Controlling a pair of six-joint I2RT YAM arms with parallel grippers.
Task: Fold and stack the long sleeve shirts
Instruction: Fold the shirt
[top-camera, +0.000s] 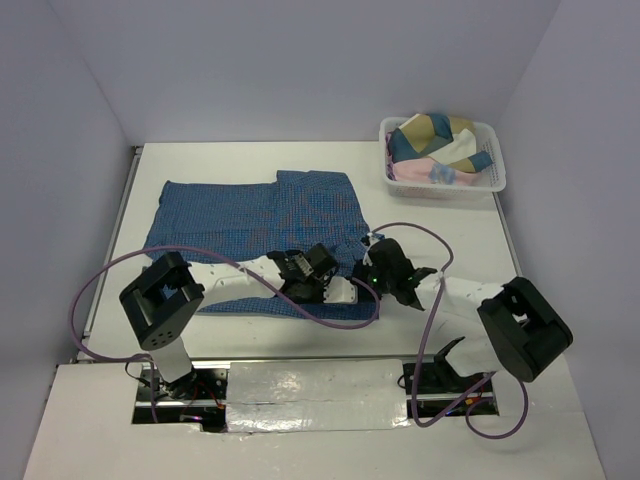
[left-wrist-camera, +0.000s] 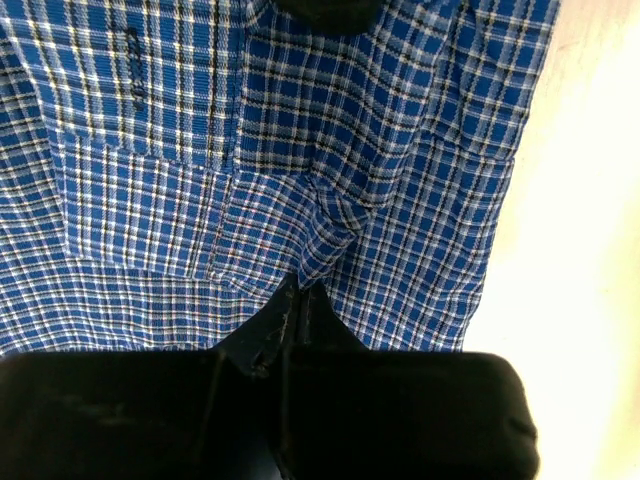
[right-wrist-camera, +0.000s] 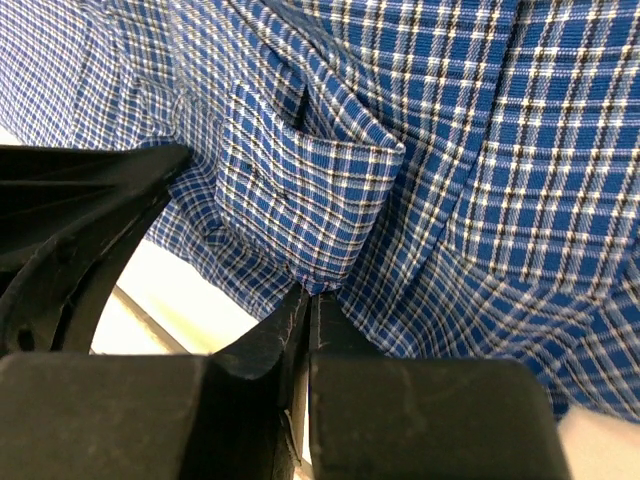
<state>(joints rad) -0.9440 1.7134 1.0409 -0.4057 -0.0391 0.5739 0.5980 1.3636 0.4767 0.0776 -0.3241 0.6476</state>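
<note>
Closest to the arm bases is the near edge of the blue checked shirt, and both claws are there. The left gripper sits on that near edge, a bit right of the shirt's middle. In its own wrist view, the left gripper has its two fingers pressed tight together. A small fold of the shirt is pinched at the tips, so the cloth puckers up there.

The right gripper is at the shirt's near right corner, just beside the left one. In its wrist view, the right gripper is clamped tight too, with a folded bit of the shirt caught at the tips.

Two purple cables loop by the shirt's near side.

The shirt lies spread out flat on the white table. It reaches from the claws away to the left and back.

Past the shirt, to its right and further back, stands a white basket. It is well apart from the shirt. More clothes are piled inside it, cream, blue-green and pink.
</note>
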